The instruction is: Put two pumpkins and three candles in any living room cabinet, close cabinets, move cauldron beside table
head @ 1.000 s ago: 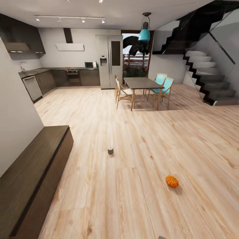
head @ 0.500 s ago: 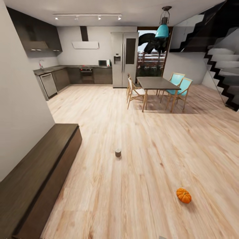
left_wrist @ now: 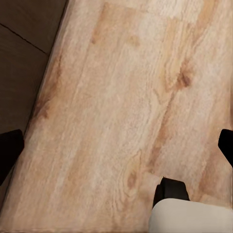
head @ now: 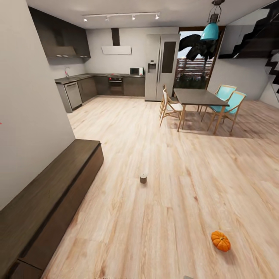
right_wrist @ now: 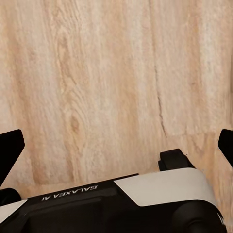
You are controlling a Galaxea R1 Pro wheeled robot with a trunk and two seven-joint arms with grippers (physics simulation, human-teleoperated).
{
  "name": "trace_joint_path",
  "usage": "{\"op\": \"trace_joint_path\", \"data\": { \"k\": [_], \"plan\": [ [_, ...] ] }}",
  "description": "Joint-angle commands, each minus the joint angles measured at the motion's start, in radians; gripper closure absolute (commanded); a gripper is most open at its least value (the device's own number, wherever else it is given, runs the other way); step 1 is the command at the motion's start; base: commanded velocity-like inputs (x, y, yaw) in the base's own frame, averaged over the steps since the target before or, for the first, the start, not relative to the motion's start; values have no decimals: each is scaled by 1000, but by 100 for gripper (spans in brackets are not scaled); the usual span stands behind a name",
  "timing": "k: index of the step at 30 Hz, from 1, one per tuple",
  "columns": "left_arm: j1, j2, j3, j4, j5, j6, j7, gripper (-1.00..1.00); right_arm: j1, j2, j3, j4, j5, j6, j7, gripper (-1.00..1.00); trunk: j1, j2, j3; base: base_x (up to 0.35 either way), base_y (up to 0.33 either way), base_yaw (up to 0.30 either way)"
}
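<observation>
One orange pumpkin (head: 221, 241) lies on the wood floor at the lower right of the head view. A small stubby olive-brown candle (head: 143, 178) stands upright on the floor near the middle. The long low dark brown cabinet (head: 50, 190) runs along the left wall, its fronts shut. In the left wrist view my left gripper (left_wrist: 116, 148) is open over bare floor, beside the cabinet's dark edge (left_wrist: 22, 58). In its own wrist view my right gripper (right_wrist: 116, 145) is also open, with nothing between its fingers, above the floor and the robot's base (right_wrist: 121, 204).
A dining table (head: 197, 97) with wooden and teal chairs (head: 228, 102) stands at the back right. The grey kitchen units (head: 77, 91) and fridge (head: 162, 66) line the far wall. Stairs (head: 271, 38) rise at the far right. Open floor lies between cabinet and pumpkin.
The whole head view has shifted: the camera has turned left, so kitchen, table, candle and pumpkin slid right in the picture. Nothing on the floor has moved.
</observation>
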Motion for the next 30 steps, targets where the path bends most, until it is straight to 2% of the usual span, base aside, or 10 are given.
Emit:
{"op": "trace_joint_path", "data": {
  "k": [1, 25, 30],
  "plan": [
    [0, 0, 0, 0, 0, 0, 0, -100, 0, 0, 0, 0, 0, 0, 0, -100, 0, 0, -1, 0, -279, 240],
    [0, -2, -5, 0, -3, -1, 1, -100, -1, 12, 0, 10, 1, 0, 0, -100, 0, 0, -23, 35, -245, 240],
    [0, -3, -6, 0, -6, 0, 0, -100, -1, 21, 29, 23, 1, 1, 0, -100, 0, 0, -27, -45, -113, 241]
  ]
}}
